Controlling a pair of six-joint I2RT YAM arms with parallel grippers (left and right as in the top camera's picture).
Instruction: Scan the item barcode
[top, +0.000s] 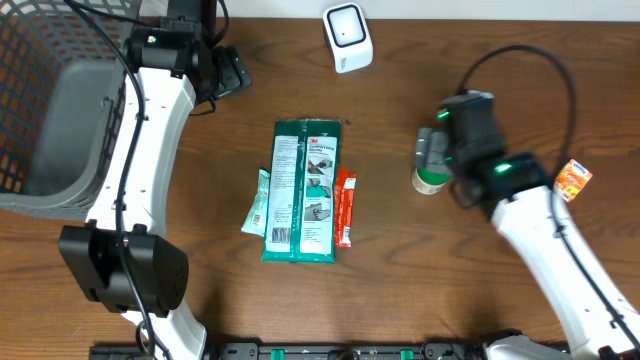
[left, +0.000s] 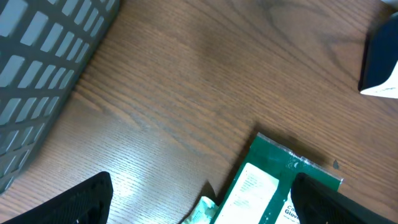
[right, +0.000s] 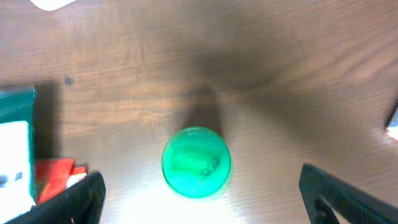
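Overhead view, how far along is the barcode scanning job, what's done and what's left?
Nothing looks done: no item is at the white boxy scanner. In hand: the open right gripper hovers over the small green-lidded round container, not closed on it; the left gripper is open, empty. Left: grasp the container and show its barcode to the scanner. The flat green package lies on the wooden table.

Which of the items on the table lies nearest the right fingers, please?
The green-topped jar: round and upright, it shows centred between the open right fingers, while the flat green pack lies off to the side.
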